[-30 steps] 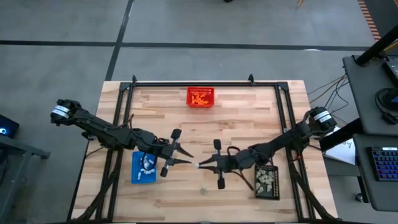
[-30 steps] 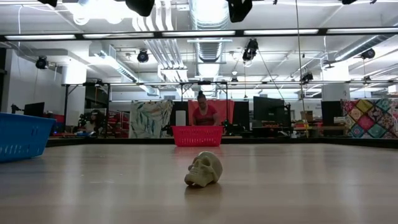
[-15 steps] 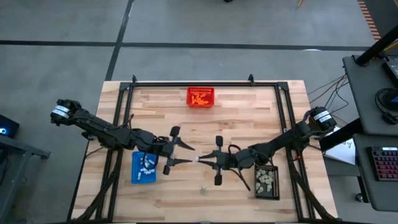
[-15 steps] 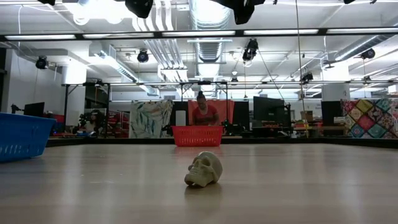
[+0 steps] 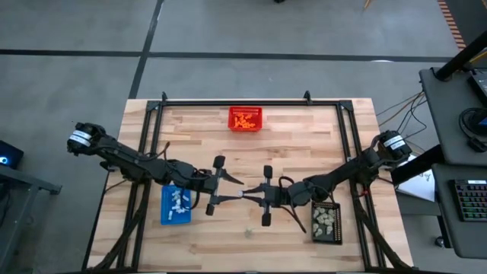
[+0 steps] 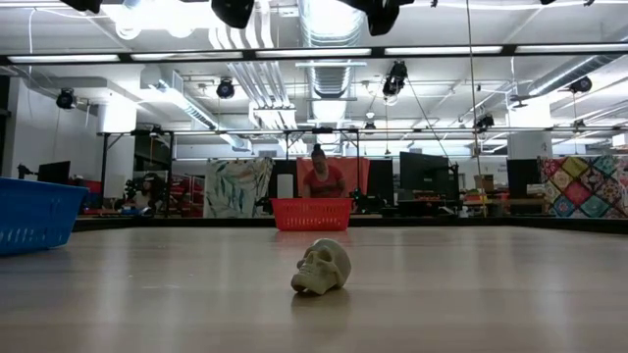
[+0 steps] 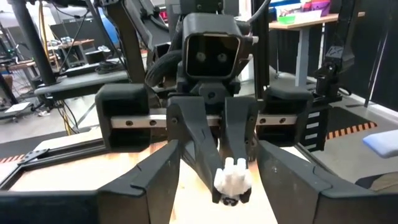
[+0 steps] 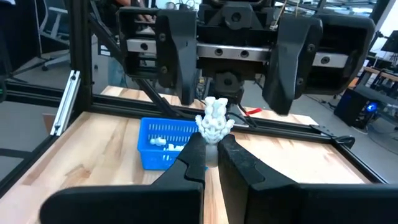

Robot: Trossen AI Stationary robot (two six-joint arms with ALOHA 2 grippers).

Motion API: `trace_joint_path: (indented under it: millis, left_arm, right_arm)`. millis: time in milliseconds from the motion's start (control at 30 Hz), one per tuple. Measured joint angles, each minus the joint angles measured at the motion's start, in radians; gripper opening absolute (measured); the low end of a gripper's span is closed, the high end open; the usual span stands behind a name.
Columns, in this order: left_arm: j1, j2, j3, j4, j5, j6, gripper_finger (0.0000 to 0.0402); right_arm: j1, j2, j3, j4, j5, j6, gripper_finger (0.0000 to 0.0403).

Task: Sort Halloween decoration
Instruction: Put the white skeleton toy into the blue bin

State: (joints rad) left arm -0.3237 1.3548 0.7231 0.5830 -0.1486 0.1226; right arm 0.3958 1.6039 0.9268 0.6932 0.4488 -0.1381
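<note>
My right gripper [image 5: 246,195] is shut on a small white trinket [image 8: 214,119] of the Halloween decoration above the middle of the table. My left gripper [image 5: 237,191] faces it from the left, open. Its two fingers [image 7: 155,171] stand wide on either side of the trinket [image 7: 232,180] without touching it. A pale grey-beige skull trinket [image 6: 322,267] sits upright on the table near the front edge [image 5: 247,230]. My right gripper pinches the white trinket's near end [image 8: 212,137] between its two fingertips. The fingers lie about level and point toward the table's left. The rest of the trinket sticks out past the fingertips, lifted clear of the table.
A blue tray [image 5: 176,204] with white trinkets lies under the left arm. A black tray [image 5: 326,222] with beige trinkets lies under the right arm. A red mesh basket [image 5: 245,119] with orange trinkets stands at the far edge. People show in the room behind.
My left gripper has opened wide and gone toward the table's right, so that its fingers now flank the white trinket. My right gripper has kept the trinket and edged slightly toward the table's far edge.
</note>
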Motion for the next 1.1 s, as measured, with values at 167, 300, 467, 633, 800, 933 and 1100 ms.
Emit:
trace_joint_path:
  millis: [167, 300, 467, 633, 800, 933, 1100]
  left_arm:
    - [0.000, 0.000, 0.000, -0.006, 0.000, 0.000, 0.0167]
    - [0.000, 0.002, 0.000, -0.010, 0.000, 0.000, 0.0139]
    - [0.000, 0.002, 0.000, -0.024, 0.001, 0.001, 0.0097]
    - [0.000, 0.002, 0.000, -0.024, 0.001, 0.008, 0.0038]
    - [0.000, 0.002, 0.000, -0.023, 0.001, 0.008, 0.0008]
    - [0.000, 0.002, 0.000, -0.024, 0.001, 0.008, 0.0010]
    - [0.000, -0.032, 0.000, -0.082, -0.001, 0.001, 0.0004]
  right_arm:
    - [0.000, 0.000, 0.000, 0.002, 0.000, -0.007, 0.0013]
    - [0.000, 0.000, 0.000, 0.004, 0.000, -0.005, 0.0013]
    - [0.000, 0.000, 0.000, 0.003, -0.001, -0.004, 0.0013]
    - [0.000, 0.000, 0.000, 0.001, 0.000, 0.002, 0.0015]
    - [0.000, 0.000, 0.000, 0.000, 0.000, 0.011, 0.0044]
    - [0.000, -0.003, 0.000, -0.007, -0.003, 0.022, 0.0074]
    - [0.000, -0.019, 0.000, -0.008, -0.003, 0.029, 0.0098]
